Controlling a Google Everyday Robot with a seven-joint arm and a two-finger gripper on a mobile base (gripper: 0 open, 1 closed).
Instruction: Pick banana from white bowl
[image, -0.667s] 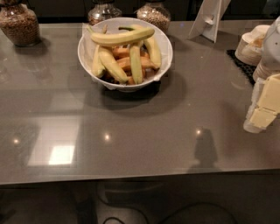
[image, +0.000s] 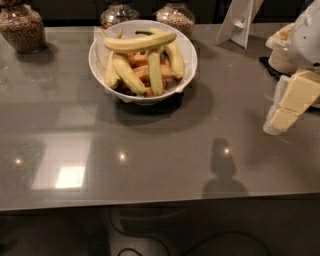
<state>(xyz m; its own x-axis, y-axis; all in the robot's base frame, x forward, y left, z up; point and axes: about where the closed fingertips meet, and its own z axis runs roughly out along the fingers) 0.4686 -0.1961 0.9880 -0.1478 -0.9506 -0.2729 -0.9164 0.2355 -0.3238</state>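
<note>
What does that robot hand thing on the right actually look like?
The gripper, at the right edge of the view, is blocky and cream-yellow, built from flat-sided, boxy segments. Above it the arm is a smooth, rounded white shell. No cables or markings show on either.

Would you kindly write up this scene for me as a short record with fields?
surface: grey table
white bowl: toward the back of the table, left of centre, paper-lined, full of fruit
banana: the longest one, lying crosswise on top of the pile
shorter bananas: beneath it, pointing toward the front
jars: three, along the back edge behind the bowl
claw: at the right edge, above the table, well clear of the bowl
task state: banana not yet picked
</note>
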